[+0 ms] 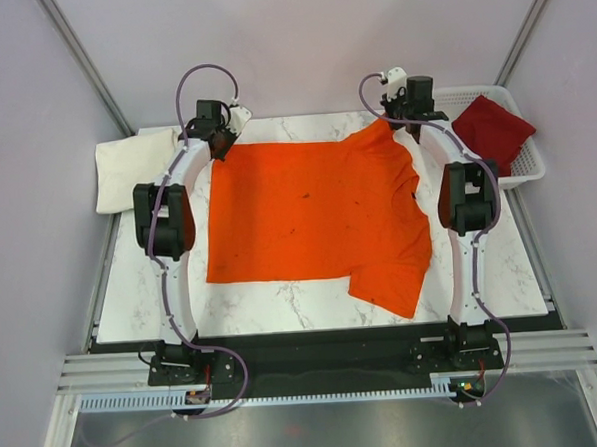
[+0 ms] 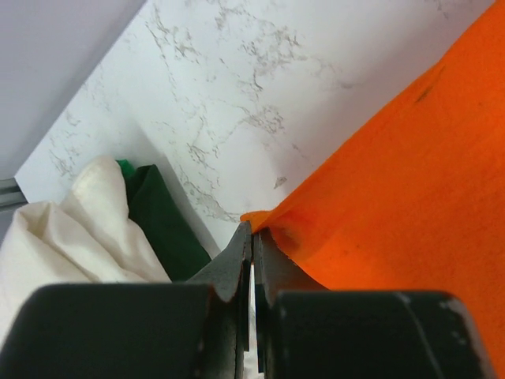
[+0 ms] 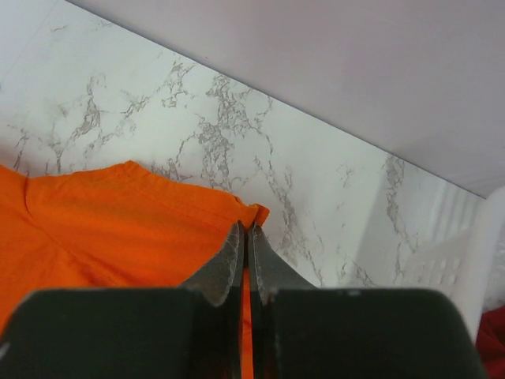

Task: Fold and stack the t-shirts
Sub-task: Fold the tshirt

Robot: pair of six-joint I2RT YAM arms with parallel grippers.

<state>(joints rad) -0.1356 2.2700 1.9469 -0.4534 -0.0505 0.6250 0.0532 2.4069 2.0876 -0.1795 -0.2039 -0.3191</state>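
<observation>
Green cloth point(image 2: 160, 217) lies mostly hidden by the cream-white shirt point(image 2: 71, 237).

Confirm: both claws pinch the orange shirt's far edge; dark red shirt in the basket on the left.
Wrong side: the top view shows the dark red shirt in the basket on the right. The left claw and right claw do pinch the orange shirt's far edge.

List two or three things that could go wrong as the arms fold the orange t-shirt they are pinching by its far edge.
1. The left end effector and right end effector each pinch only a thin bit of the orange t-shirt; the cloth might slip out when pulled.
2. The cream t-shirt lies close beside the left end effector; a swing could drag it.
3. One sleeve juts past the near hem, so the fold may come out uneven.
</observation>
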